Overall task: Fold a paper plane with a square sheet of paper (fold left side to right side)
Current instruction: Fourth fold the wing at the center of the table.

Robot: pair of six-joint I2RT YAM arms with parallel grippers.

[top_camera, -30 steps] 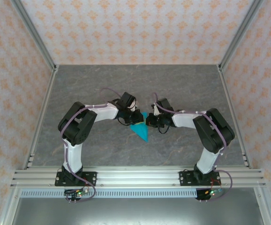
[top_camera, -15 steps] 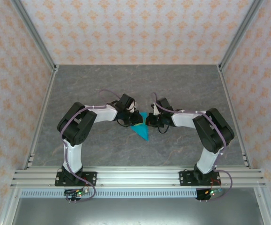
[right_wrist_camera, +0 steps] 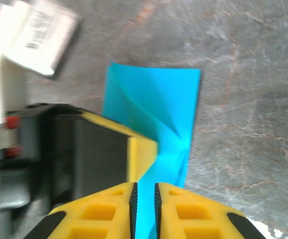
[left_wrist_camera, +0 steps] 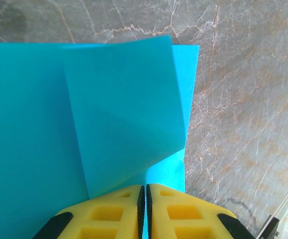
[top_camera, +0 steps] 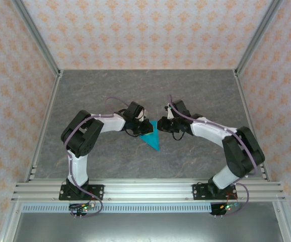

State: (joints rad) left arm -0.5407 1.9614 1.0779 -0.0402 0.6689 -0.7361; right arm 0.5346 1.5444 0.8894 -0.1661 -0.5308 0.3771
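A pointed, folded piece of bright cyan-blue paper [top_camera: 151, 139] lay on the grey marble-patterned desk [top_camera: 201, 91], its wide end between the left end effector [top_camera: 143, 124] and the right end effector [top_camera: 160, 125].

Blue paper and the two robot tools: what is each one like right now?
blue paper: folded into a pointed shape, lying on the table, one flap lifted up.
left tool: shut, pressing down on the folded paper.
right tool: open just a crack, over the paper's edge, gripping nothing that I can see.
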